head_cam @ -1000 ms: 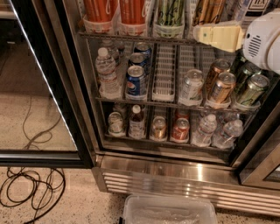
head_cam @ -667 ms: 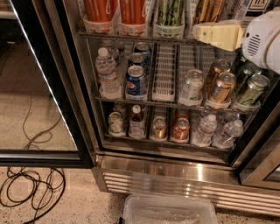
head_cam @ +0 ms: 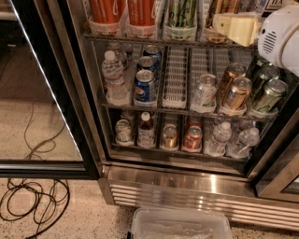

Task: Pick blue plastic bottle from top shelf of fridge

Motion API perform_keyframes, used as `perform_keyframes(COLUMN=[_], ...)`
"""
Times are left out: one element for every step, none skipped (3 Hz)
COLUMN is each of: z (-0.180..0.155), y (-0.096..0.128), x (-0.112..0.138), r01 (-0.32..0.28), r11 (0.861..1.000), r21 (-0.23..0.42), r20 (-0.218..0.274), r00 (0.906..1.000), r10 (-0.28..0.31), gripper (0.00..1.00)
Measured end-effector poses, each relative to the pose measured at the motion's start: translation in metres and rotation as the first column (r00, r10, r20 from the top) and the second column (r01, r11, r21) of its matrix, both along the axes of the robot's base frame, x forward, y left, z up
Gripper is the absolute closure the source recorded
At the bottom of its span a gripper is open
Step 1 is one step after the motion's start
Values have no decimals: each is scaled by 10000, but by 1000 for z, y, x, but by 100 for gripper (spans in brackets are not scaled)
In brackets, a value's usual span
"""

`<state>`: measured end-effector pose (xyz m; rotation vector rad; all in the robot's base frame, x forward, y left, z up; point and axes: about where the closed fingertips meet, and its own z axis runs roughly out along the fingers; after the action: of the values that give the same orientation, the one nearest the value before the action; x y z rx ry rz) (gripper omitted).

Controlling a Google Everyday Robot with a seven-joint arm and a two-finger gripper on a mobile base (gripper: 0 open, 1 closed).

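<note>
The fridge (head_cam: 196, 189) stands with its black-framed glass door (head_cam: 51, 102) swung to the left. The top shelf (head_cam: 140, 41) runs along the top of the view, with white lane trays holding tall orange cans (head_cam: 108, 11) and a green can (head_cam: 180, 14). Of the blue plastic bottle only a strip of pale label with dark print (head_cam: 272, 4) shows at the top right edge, behind my arm. My gripper (head_cam: 236, 29), pale yellow on a white arm housing (head_cam: 280, 37), reaches in from the right at top-shelf height, just left of that label.
The middle rack holds a water bottle (head_cam: 113, 74), Pepsi cans (head_cam: 145, 86) and gold and green cans (head_cam: 236, 93). The lower rack holds small cans and bottles (head_cam: 191, 138). A clear plastic bin (head_cam: 180, 226) sits on the floor in front. Black cables (head_cam: 32, 200) lie at lower left.
</note>
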<state>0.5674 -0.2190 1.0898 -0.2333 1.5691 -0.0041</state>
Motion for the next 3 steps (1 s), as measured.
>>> perform_keyframes(z=[5, 9, 12], y=[-4, -11, -16], x=[2, 1, 0], r01=[120, 335, 544], r11=[9999, 9991, 9978], r21=[-101, -268, -380], r20=[275, 582, 863], r00=[9996, 9978, 9950], r10=[-117, -319, -510], gripper=[21, 23, 23])
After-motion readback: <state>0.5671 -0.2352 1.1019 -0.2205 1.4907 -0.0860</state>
